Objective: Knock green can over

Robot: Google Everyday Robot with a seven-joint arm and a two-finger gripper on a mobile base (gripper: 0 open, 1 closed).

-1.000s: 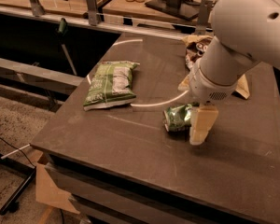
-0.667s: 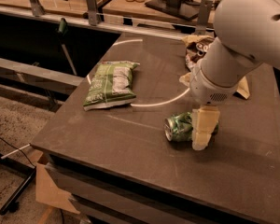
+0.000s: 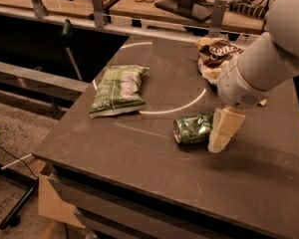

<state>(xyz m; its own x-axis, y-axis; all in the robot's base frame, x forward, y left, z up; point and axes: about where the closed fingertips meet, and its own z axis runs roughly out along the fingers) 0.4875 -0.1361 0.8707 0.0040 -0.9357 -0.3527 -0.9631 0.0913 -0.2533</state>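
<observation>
Gripper (image 3: 220, 133) beside toppled green can (image 3: 192, 128)

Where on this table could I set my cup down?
The widest bare stretch is the front of the dark table, before the flat green-and-white chip bag and the dented green aluminium can lying on its side. The right is crowded: the pale gripper sits at the can's right end, with a crumpled brown snack bag behind.

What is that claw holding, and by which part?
Cannot be told. The pale claw sits beside one end of the small dented green aluminium can, lying on its side; a grip isn't visible.
</observation>
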